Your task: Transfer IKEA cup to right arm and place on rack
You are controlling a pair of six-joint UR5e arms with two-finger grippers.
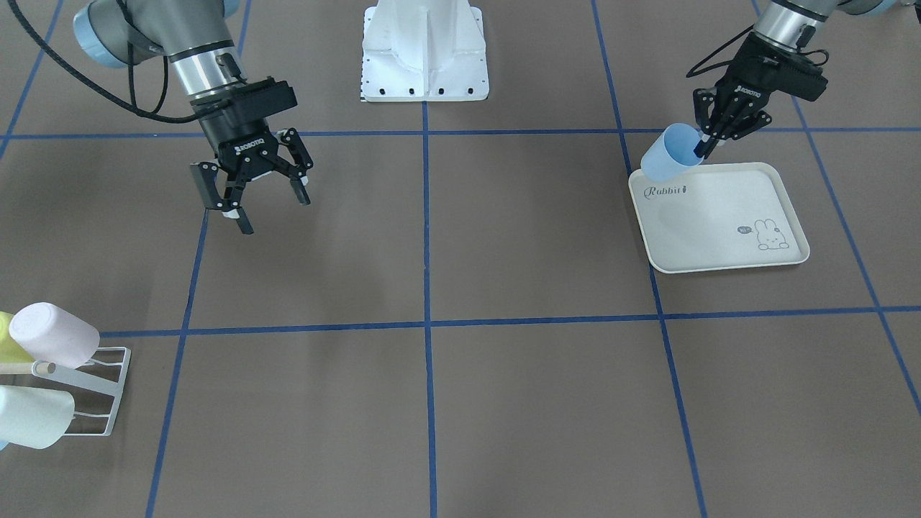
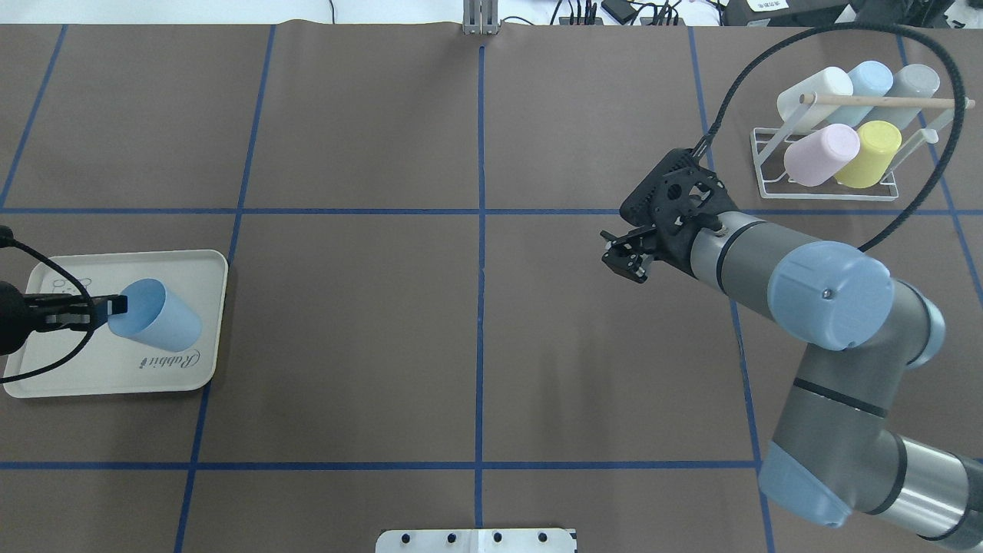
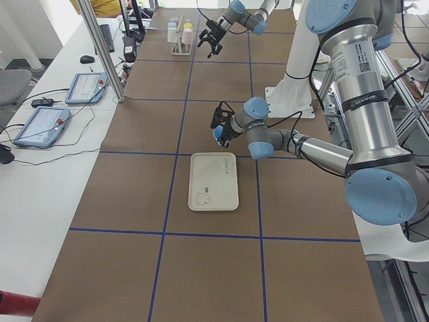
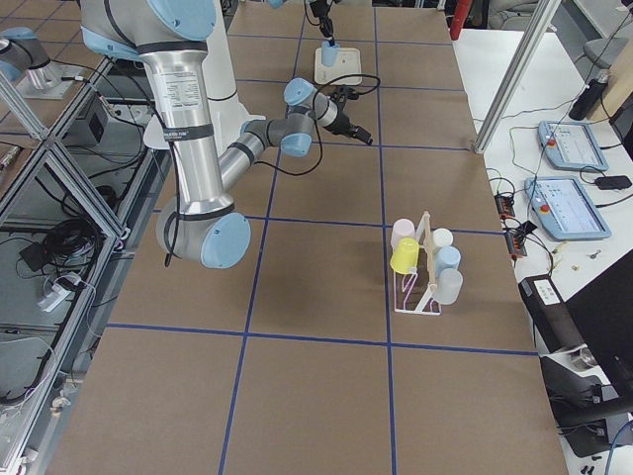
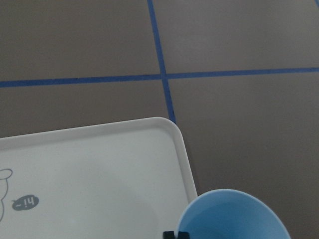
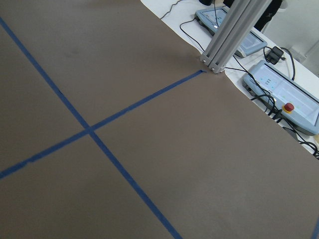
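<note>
Left gripper (image 2: 115, 305): at the far left end of the table (image 2: 476, 346), jaws pinched narrow on the cup's rim, one finger inside the mouth and one outside.
Blue cup (image 2: 157, 315): in that grip, tipped over on a slant, mouth towards the gripper and base pointing to the middle of the table; it hangs over the tray's edge nearest the robot and looks lifted off it.
Tray (image 2: 192, 269): cream, flat on the table, with a rabbit drawing and the word "Rabbit" printed on it.
Right arm (image 2: 768, 265): reaches out over the right half of the table, well apart from the cup.
Right gripper (image 1: 273, 210): up in the air, jaws spread wide, nothing between them.
Rack (image 2: 756, 161): far right corner, near the arm's cable; five cups sit on its prongs, white, pale blue, grey, pink and yellow.
</note>
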